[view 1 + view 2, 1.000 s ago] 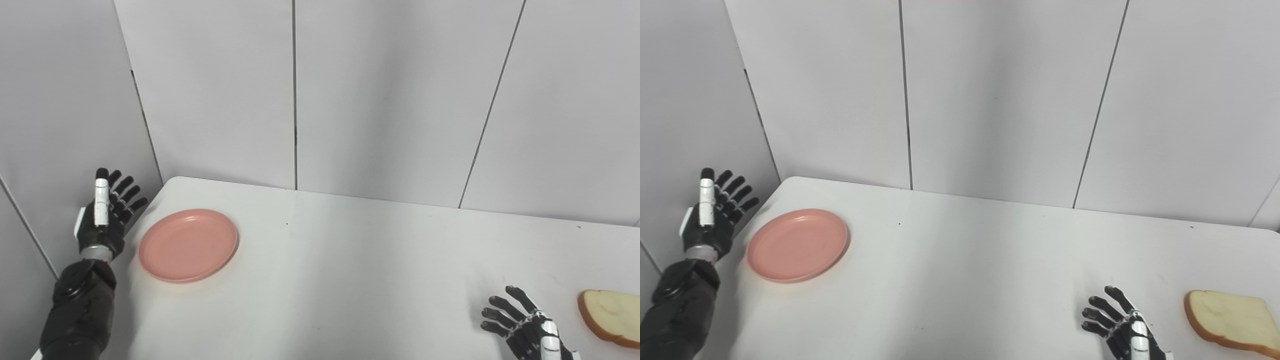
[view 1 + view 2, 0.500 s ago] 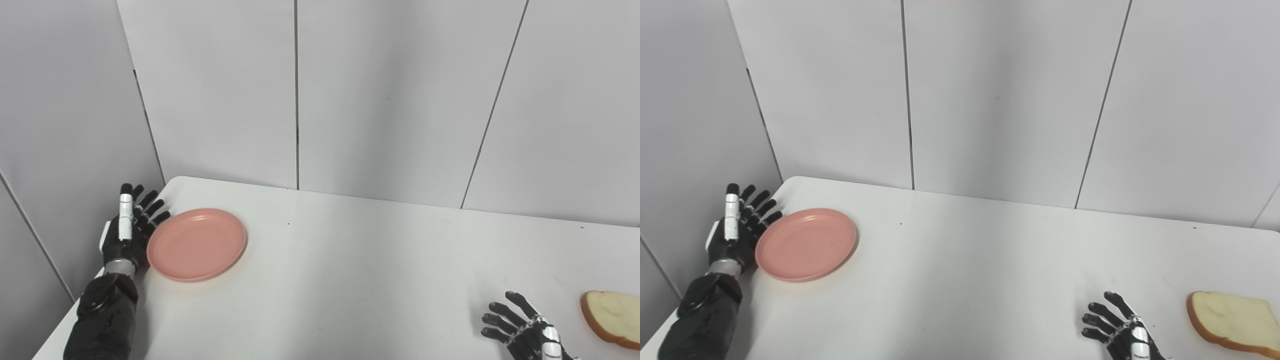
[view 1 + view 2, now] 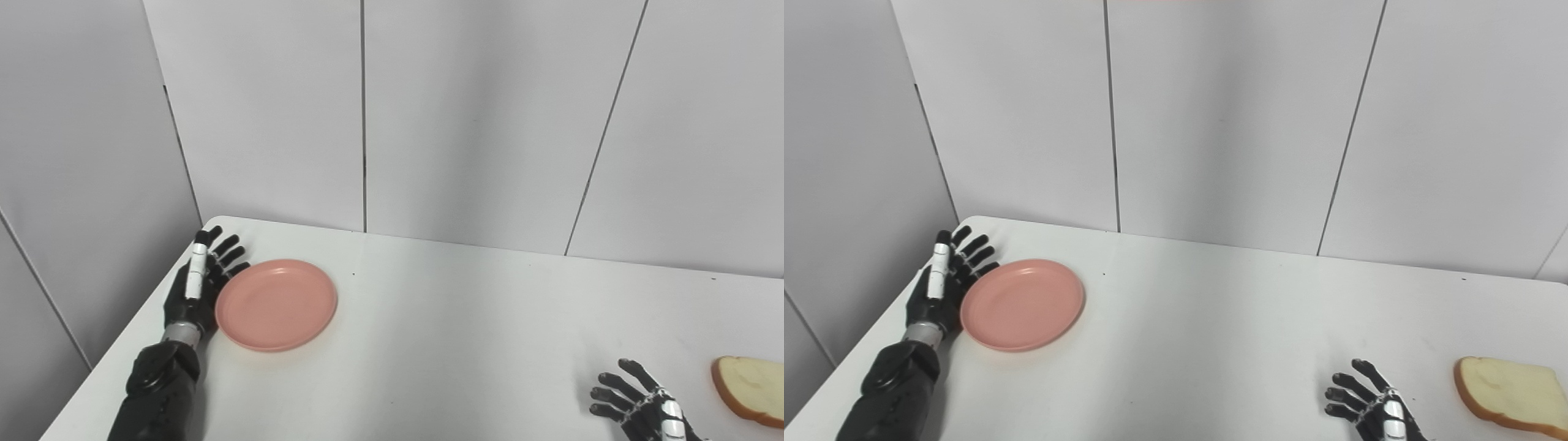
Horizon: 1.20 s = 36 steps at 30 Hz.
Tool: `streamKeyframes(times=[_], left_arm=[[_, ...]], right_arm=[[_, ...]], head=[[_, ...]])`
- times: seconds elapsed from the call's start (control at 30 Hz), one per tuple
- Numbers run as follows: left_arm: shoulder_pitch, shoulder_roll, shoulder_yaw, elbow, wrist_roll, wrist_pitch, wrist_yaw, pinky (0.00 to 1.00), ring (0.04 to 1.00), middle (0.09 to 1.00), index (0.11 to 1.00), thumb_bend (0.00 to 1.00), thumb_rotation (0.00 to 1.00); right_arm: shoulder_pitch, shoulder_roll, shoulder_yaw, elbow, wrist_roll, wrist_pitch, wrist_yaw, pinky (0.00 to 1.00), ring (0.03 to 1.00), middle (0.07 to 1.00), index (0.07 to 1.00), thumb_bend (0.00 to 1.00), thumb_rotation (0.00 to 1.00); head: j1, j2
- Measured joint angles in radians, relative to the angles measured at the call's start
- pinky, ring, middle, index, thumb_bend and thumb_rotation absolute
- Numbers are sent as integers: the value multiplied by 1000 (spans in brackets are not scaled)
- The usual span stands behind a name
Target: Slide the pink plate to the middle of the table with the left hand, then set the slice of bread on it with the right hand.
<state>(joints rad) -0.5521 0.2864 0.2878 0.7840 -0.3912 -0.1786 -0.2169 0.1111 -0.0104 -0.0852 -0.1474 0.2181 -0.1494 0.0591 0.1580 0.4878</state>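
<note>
While the left hand (image 3: 197, 288) stands on edge with its fingers spread and straight, holding nothing, its palm side rests against the left rim of the pink plate (image 3: 275, 304). So the plate lies directly to the right of that hand, and the middle of the white table (image 3: 465, 343) lies further right again: hand, plate and target fall roughly on one line, which is what a sideways push needs. The plate sits flat in the table's far left part, near the back corner, well short of the centre. Being round, it has no long axis to worry about.

Far from the plate, the right hand (image 3: 1369, 404) waits low at the near edge, fingers fanned apart and empty. The bread slice (image 3: 1507, 386) lies flat to the right of that hand, near it but apart, its crust edge curving along the near side. That hand is plainly the closer one to the bread.

From the right eye view the slice shows almost whole; the left eye view cuts it off at the frame's edge.
</note>
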Motion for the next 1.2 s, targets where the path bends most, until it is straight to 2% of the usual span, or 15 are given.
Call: streamKeyframes(times=[0.13, 0.23, 0.33, 0.63, 0.8, 0.9, 1.1, 1.2], left_arm=[[10, -17, -24, -39, 3, 17, -6, 691, 832, 828, 868, 992, 794], [15, -19, -66, -61, 44, 22, -6, 681, 825, 824, 880, 949, 840], [17, -21, -99, -73, 68, 25, -12, 703, 813, 806, 870, 940, 818], [19, -47, -135, -99, 92, 34, -19, 681, 811, 801, 869, 948, 812], [18, -84, -156, -114, 109, 34, -19, 674, 802, 804, 868, 951, 809], [18, -111, -156, -122, 107, 34, -18, 694, 809, 804, 866, 956, 794], [24, -174, -148, -153, 101, 46, 14, 703, 825, 819, 876, 962, 828], [35, -207, -147, -186, 93, 70, 21, 723, 828, 819, 871, 955, 821]], right_arm=[[1, 0, 2, 0, -2, -1, 0, 593, 639, 675, 757, 666, 905], [1, 0, 3, 0, -5, -1, 1, 592, 638, 674, 754, 664, 902], [1, 0, 5, 0, -5, -1, 1, 592, 638, 672, 751, 668, 900], [6, 0, 8, -4, -5, -1, 0, 582, 620, 664, 739, 670, 885], [10, 2, 16, -7, -14, -1, 0, 578, 623, 664, 738, 688, 856], [11, 4, 20, -9, -22, -1, -1, 584, 629, 667, 740, 694, 847], [18, 13, 41, -20, -27, 5, -16, 582, 635, 670, 746, 694, 851], [19, 18, 56, -24, -39, 21, -34, 581, 633, 666, 743, 692, 853]], head=[[-6, 2], [-18, 5], [-28, 8], [-69, 31], [-107, 49], [-121, 55], [-167, 75], [-176, 78]])
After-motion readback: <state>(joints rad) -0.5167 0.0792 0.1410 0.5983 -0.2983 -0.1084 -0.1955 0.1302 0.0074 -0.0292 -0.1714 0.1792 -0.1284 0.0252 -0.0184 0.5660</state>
